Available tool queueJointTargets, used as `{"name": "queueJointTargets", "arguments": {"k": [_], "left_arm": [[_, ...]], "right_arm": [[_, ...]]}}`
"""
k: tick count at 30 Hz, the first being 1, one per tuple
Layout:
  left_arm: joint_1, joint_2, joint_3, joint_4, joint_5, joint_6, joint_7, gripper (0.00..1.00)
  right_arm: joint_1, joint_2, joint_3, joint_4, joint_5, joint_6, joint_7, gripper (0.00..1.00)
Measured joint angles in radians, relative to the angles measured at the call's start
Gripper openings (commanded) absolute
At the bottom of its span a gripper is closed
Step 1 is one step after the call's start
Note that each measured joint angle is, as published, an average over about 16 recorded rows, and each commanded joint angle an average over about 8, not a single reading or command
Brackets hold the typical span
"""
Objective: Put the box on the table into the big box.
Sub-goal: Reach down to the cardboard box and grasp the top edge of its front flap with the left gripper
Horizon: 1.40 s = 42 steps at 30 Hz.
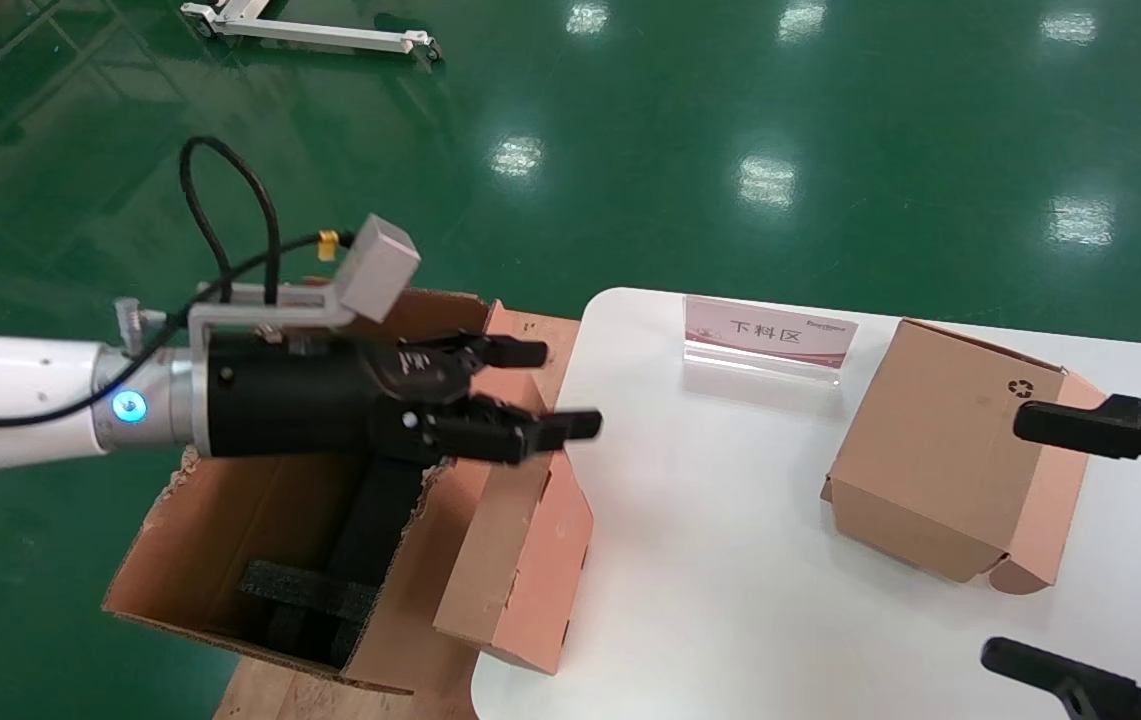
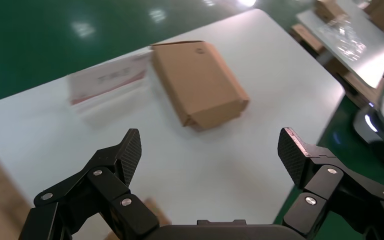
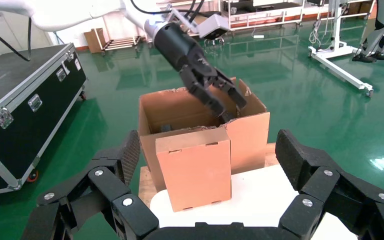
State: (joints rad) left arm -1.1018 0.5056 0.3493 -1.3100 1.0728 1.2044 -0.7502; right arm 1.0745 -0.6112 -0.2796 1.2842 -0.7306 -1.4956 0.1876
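Note:
The box [image 1: 520, 560] is a slim brown mailer. It stands on edge at the left rim of the white table [image 1: 730, 580] and rests against the outer wall of the big box [image 1: 200, 540]. The right wrist view shows the box [image 3: 192, 170] upright in front of the big box [image 3: 252, 135]. Black foam [image 1: 310, 590] lies inside the big box. My left gripper [image 1: 570, 388] hangs open and empty over the big box's near rim, above the box's top edge. From its own camera, the left gripper [image 2: 209, 150] looks out over the table [image 2: 205, 170]. My right gripper [image 1: 1015, 538] is open at the table's right side.
A flat cardboard box [image 1: 940, 460] with a recycling symbol sits on the right part of the table, close to my right gripper's fingers. A placard [image 1: 768, 335] stands at the far edge. A wooden pallet [image 1: 270, 695] carries the big box. A black flight case [image 3: 20, 100] stands on the floor.

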Motion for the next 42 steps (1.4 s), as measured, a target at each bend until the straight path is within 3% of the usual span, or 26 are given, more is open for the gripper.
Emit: {"name": "queueJointTargets", "arguments": {"k": [8,17,32,42], "left_arm": [[-0.085,-0.032,0.05,-0.012,0.067,-0.015,-0.158,1.0],[-0.219,-0.037,0.167,-0.025,0.137,0.011,-0.274,1.0],[-0.528,0.006,0.488,-0.061,0.272,0.1,-0.375,1.0],[-0.738,0.043,0.718,-0.123,0.369,0.181,-0.542,1.0]], "right_arm": [[0.0,0.0,0.0,0.0,0.0,0.0,0.0,1.0],[0.0,0.0,0.0,0.0,0.0,0.0,0.0,1.0],[0.0,0.0,0.0,0.0,0.0,0.0,0.0,1.0],[0.0,0.0,0.0,0.0,0.0,0.0,0.0,1.0]]}}
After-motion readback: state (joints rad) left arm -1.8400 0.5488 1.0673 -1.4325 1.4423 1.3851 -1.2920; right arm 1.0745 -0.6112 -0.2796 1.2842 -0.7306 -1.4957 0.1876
